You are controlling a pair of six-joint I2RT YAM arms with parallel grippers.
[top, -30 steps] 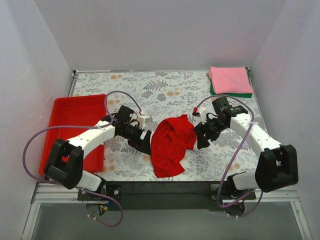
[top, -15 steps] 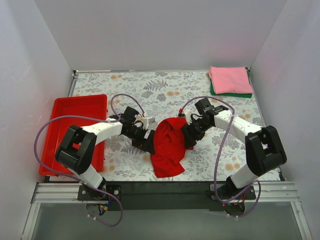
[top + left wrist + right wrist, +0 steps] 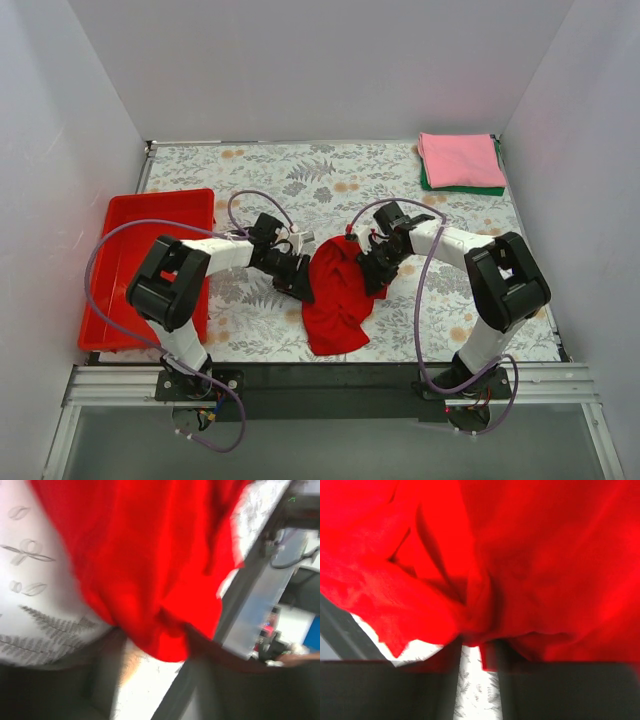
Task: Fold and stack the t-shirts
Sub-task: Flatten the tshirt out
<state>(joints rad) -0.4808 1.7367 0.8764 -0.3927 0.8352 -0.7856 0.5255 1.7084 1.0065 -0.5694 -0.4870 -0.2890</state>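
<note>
Red t-shirt (image 3: 338, 295) lies crumpled mid-desk (image 3: 300, 175), between both arms. Right end effector (image 3: 373, 272) is nearly closed and pinches a bunched fold at the shirt's right edge. Left end effector (image 3: 303, 288) touches the shirt's left edge with cloth bunched at its tips; too blurred to tell its grip. Pink t-shirt (image 3: 458, 158) lies folded on the green t-shirt (image 3: 465, 188) at the far right corner.
</note>
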